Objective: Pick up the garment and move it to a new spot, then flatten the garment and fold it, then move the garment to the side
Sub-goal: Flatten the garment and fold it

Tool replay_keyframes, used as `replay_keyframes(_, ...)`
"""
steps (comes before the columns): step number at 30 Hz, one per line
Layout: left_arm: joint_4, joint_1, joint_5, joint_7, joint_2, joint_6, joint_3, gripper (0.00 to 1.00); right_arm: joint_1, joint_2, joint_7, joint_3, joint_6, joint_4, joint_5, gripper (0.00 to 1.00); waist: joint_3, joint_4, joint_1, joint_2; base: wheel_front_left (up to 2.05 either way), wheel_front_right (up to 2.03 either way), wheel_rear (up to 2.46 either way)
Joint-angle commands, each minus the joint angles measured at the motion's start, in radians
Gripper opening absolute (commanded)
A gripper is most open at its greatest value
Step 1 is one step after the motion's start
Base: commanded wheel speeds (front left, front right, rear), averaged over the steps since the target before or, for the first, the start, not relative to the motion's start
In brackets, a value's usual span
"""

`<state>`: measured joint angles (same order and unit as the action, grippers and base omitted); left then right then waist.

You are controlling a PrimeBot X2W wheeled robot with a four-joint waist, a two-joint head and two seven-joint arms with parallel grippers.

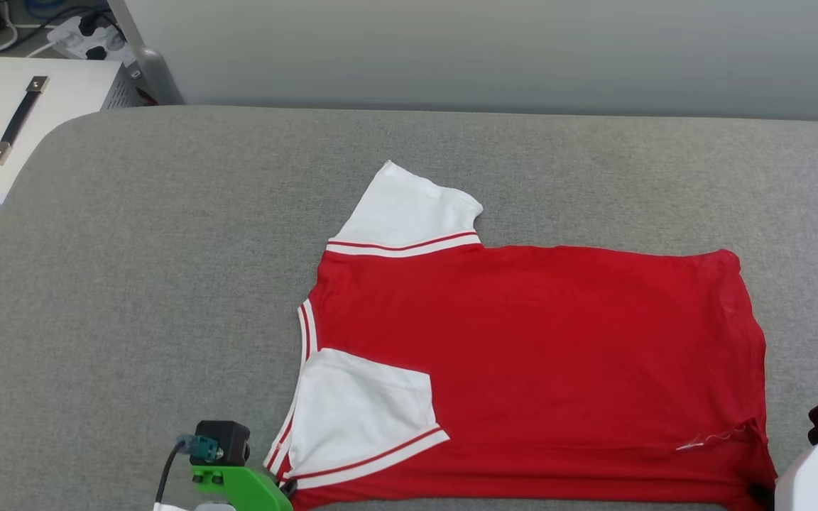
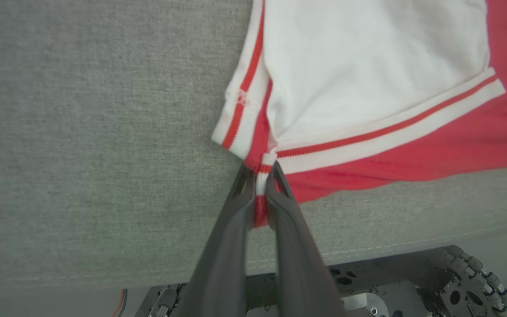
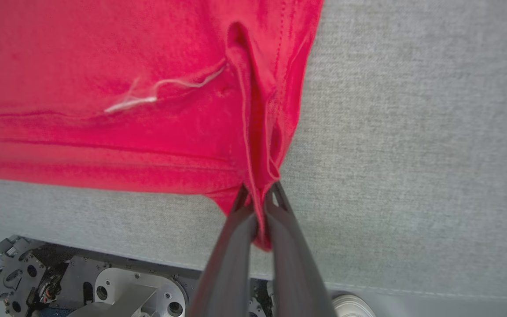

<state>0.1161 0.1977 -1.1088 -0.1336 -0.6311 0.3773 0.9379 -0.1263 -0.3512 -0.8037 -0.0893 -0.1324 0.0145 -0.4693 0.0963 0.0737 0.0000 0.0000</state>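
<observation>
The left gripper [image 2: 260, 175] is clamped on the striped sleeve corner of the garment [image 1: 537, 355] and the right gripper [image 3: 259, 192] on its red hem corner, both by the near edge of the grey pad [image 1: 167, 248], bare beyond the shirt and outward of each.
</observation>
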Motion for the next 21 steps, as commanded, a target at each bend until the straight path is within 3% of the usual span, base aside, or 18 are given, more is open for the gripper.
replay_keyframes(1,0.015,0.003,0.003,-0.001,0.0,-0.004,0.004,0.0,0.003,0.002,0.01,0.005,0.002,0.011,0.007,0.0,0.011,-0.002,0.0,0.0,0.0,0.0,0.0)
replay_keyframes(12,0.069,0.029,0.008,-0.007,0.022,-0.027,0.014,0.0,0.046,0.002,0.046,0.04,0.002,0.073,0.004,0.0,0.028,-0.006,0.0,0.0,0.0,0.0,0.0)
replay_keyframes(13,0.072,0.03,0.01,-0.003,0.023,-0.028,0.014,0.45,0.047,0.002,0.05,0.04,0.002,0.079,0.003,0.0,0.023,-0.007,0.0,0.0,0.0,0.0,0.0)
replay_keyframes(14,0.075,0.032,0.014,0.002,0.023,-0.027,0.013,1.0,0.049,0.003,0.053,0.039,0.002,0.083,0.002,0.33,0.019,-0.008,0.0,0.0,0.0,0.0,0.0)
replay_keyframes(15,0.078,0.033,0.015,0.007,0.023,-0.025,0.011,1.0,0.05,0.006,0.058,0.036,0.002,0.085,-0.003,1.0,0.013,-0.008,0.0,0.0,0.0,0.0,0.0)
replay_keyframes(21,0.062,0.037,0.027,0.046,0.018,-0.022,-0.005,1.0,0.058,0.0,0.105,0.034,0.002,0.056,-0.017,1.0,-0.033,-0.017,0.0,0.0,0.0,0.0,0.0)
